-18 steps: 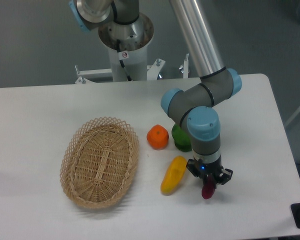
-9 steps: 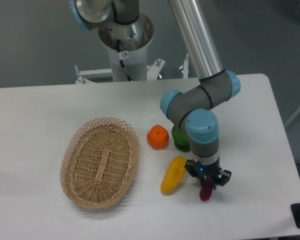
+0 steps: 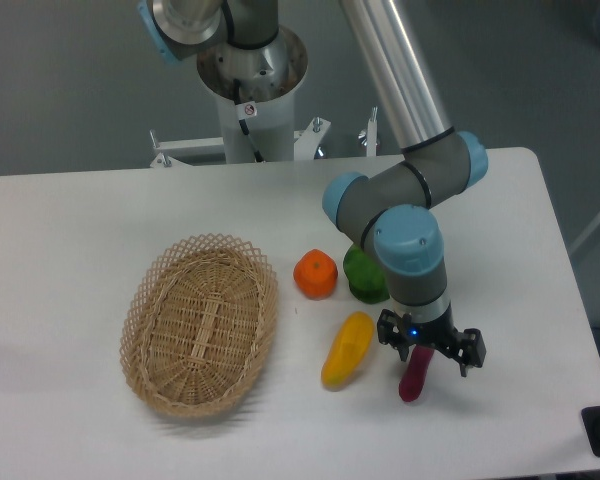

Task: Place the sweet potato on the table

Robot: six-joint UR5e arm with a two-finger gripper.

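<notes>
Sweet potato (image 3: 415,377) lies flat on the surface (image 3: 80,230), right of the yellow vegetable (image 3: 347,349); the pincer (image 3: 430,350) spread wide, holding nothing.

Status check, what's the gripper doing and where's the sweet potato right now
Gripper open, hovering over the sweet potato. Sweet potato down on the table, right of the yellow vegetable. Nothing in the way.

Magenta sweet potato (image 3: 415,379); white table (image 3: 70,220)
</notes>
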